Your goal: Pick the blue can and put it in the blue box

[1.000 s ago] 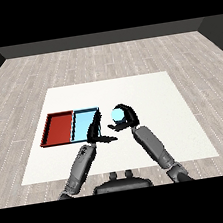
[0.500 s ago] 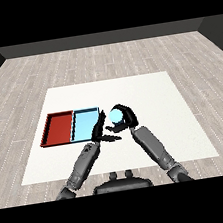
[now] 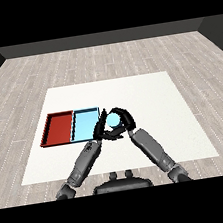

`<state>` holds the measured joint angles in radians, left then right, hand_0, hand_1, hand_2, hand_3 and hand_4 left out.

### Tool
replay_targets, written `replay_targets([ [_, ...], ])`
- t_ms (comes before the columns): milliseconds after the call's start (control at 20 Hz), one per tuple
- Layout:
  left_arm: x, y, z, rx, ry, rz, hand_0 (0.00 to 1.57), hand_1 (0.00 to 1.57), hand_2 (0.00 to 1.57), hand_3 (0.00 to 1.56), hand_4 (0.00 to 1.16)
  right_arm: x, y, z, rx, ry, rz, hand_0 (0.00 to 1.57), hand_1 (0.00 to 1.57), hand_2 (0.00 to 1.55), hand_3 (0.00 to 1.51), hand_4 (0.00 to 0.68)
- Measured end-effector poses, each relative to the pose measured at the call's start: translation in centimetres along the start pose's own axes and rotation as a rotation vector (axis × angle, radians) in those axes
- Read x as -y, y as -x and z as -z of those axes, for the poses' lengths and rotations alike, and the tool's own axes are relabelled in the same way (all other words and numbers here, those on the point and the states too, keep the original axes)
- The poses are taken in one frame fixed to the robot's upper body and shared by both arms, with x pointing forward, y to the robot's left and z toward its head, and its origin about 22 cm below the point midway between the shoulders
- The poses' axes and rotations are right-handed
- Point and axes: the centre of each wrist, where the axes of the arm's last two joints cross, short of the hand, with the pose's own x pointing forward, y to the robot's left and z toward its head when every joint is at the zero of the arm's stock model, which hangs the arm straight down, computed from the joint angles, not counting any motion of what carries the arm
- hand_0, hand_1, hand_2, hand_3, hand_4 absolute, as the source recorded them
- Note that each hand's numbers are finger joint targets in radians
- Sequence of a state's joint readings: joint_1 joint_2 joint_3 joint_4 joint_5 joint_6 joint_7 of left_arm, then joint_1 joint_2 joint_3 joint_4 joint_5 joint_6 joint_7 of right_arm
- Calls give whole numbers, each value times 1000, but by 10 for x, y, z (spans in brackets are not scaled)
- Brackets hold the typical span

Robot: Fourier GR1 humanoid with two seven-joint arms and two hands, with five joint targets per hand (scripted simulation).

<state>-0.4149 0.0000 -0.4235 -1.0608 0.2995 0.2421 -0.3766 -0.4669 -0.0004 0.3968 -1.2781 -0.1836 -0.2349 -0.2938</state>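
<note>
Two grey forearms come in from the lower corners at about 7 and 5 o'clock and meet near the middle of the white tabletop (image 3: 146, 93). The right robot hand (image 3: 123, 123) is curled round the blue can (image 3: 113, 119), whose pale blue top shows between the black fingers and thumb; the can sits inside that grasp, just beside the right edge of the light blue tray (image 3: 85, 123), at roughly 3 o'clock from it. Whether the can is lifted or rests on the tabletop cannot be told from this view. The left robot hand (image 3: 100, 128) is right against the can's left side, at about 9 o'clock from it, with its fingers stretched out rather straight and pointing up toward 12 o'clock along the tray's right rim; it does not wrap the can. The two hands are so close that their dark shapes run together.

Farther left, at 9 o'clock from the blue tray and touching it side by side, lies the red tray (image 3: 58, 127). Beyond the tabletop at 12 o'clock stretches a grey plank floor (image 3: 105, 58).
</note>
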Motion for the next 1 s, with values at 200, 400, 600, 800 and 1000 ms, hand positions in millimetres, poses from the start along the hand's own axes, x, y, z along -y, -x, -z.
replay_targets([
  [200, 1, 3, -2, -1, 1, 2, 0, 0, 0, 0, 0, -6, 4, 6, -2, -11, 7, 1426, 1426, 1435, 1394, 616],
  [400, 4, 9, 1, 4, 15, 2, 0, 0, 0, 0, 0, -14, 4, 7, -3, -33, 1, 1402, 1402, 1438, 1385, 612],
  [600, 6, 3, 0, 25, 18, 3, 0, 0, 0, 0, 277, -20, 3, 2, 7, -47, -11, 1253, 1253, 1411, 1396, 613],
  [800, 4, 2, 3, 25, -7, 153, 449, 449, 560, 406, 277, -28, 2, 3, 6, -83, -14, 1450, 1450, 1457, 1391, 595],
  [1000, 5, 2, 6, 41, -22, 251, 453, 453, 604, 0, 189, -34, -1, 10, 2, -100, -19, 1456, 1456, 1466, 1397, 596],
])
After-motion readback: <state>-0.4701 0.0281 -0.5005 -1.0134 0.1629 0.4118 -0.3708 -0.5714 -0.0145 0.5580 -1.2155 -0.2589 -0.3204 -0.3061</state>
